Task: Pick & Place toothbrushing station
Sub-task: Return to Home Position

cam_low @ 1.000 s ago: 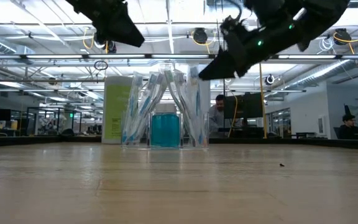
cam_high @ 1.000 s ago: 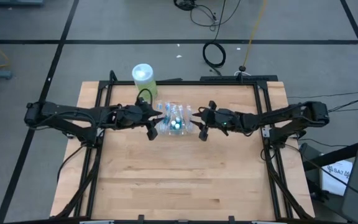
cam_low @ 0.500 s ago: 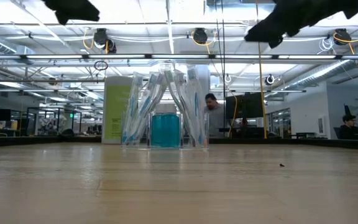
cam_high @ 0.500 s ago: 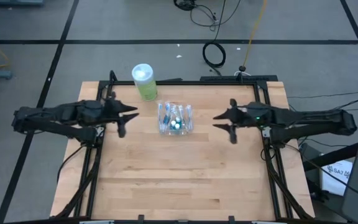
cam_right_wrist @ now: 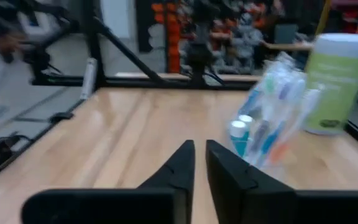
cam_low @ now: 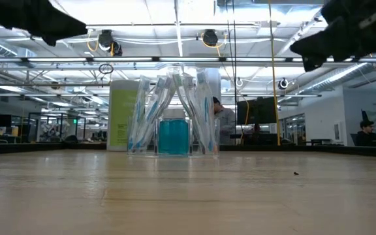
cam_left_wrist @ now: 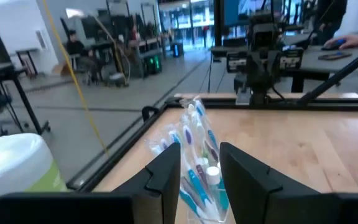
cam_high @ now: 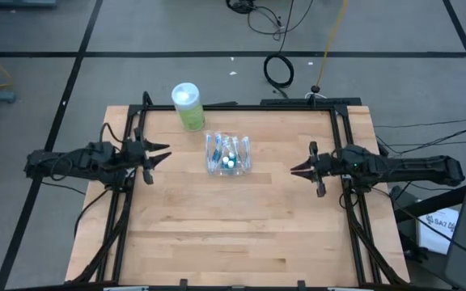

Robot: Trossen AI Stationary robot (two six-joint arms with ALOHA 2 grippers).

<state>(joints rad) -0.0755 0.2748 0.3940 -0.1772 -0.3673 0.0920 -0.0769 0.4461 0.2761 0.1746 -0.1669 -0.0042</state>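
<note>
A clear holder (cam_high: pixel 227 153) filled with several toothbrushes stands on its base on the wooden table (cam_high: pixel 233 234), toward the far middle. It also shows in the low view, holder (cam_low: pixel 173 117). A green canister with a white lid (cam_high: pixel 188 107) stands behind it to the left. My left gripper (cam_high: pixel 162 153) hovers level at the table's left side, open, pointing at the holder (cam_left_wrist: pixel 197 162). My right gripper (cam_high: pixel 294 170) hovers level at the right side, its fingers almost together (cam_right_wrist: pixel 199 144), also pointing at the holder (cam_right_wrist: pixel 269 124). Neither touches anything.
A black frame (cam_high: pixel 342 121) runs around the table's left, far and right sides. Bare wood lies between each gripper and the holder and across the whole near half. People sit at desks in the room behind (cam_low: pixel 222 121).
Both grippers have drawn back from the holder, staying above the table. The left one has gone toward the table's left edge and the right one toward the right edge. The holder with its toothbrushes has stayed where it was.
</note>
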